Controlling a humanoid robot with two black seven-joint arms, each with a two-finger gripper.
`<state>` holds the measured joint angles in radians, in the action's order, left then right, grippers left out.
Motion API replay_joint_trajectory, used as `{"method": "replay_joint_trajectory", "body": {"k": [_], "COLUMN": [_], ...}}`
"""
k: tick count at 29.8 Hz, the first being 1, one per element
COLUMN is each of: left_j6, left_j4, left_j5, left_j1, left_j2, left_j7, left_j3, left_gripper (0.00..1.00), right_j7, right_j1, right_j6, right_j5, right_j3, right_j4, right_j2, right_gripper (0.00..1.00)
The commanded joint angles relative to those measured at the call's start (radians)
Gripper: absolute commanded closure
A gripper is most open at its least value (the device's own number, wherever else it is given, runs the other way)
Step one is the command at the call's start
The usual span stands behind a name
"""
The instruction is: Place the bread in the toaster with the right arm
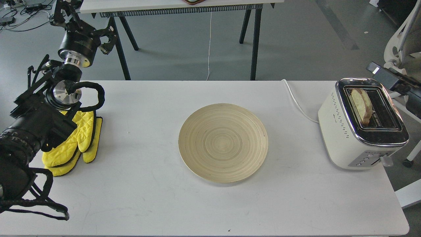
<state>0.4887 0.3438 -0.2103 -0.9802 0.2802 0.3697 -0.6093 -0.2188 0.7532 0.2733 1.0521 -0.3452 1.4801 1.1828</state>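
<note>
The bread stands on edge in the left slot of the cream-white toaster, its top part sticking up above the chrome top. The toaster sits at the table's right end. My right gripper is up and to the right of the toaster, behind its far right corner, apart from the bread and holding nothing. Only part of the right arm shows at the right edge. My left gripper is raised at the far left beyond the table's back edge, open and empty.
A round bamboo plate lies in the middle of the white table. Yellow oven mitts lie at the left under my left arm. The toaster's white cord runs off the back edge. A white chair stands at the right.
</note>
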Motion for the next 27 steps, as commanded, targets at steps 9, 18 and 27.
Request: {"method": "replay_joint_trajectory", "body": {"k": [9,18,27], "left_j6": [0.0,0.0,0.0], "left_j4": [0.0,0.0,0.0], "left_j5": [0.0,0.0,0.0], "left_j1": [0.0,0.0,0.0], "left_j2": [-0.001,0.001,0.001], "left_j7": [0.0,0.0,0.0], "left_j3": [-0.001,-0.003,-0.006], "left_gripper": [0.0,0.0,0.0], "right_j7": [-0.002,0.007,0.009], "right_j1": [0.002,0.006,0.124], "right_j6": [-0.028,-0.321,-0.629], "right_j5": [-0.414,-0.636,-0.851], "right_j3": [-0.337,-0.603,-0.643], "right_j4": [-0.194,-0.5,-0.911], "right_j2": [-0.421,-0.705,-0.844], "right_gripper": [0.0,0.0,0.0]}}
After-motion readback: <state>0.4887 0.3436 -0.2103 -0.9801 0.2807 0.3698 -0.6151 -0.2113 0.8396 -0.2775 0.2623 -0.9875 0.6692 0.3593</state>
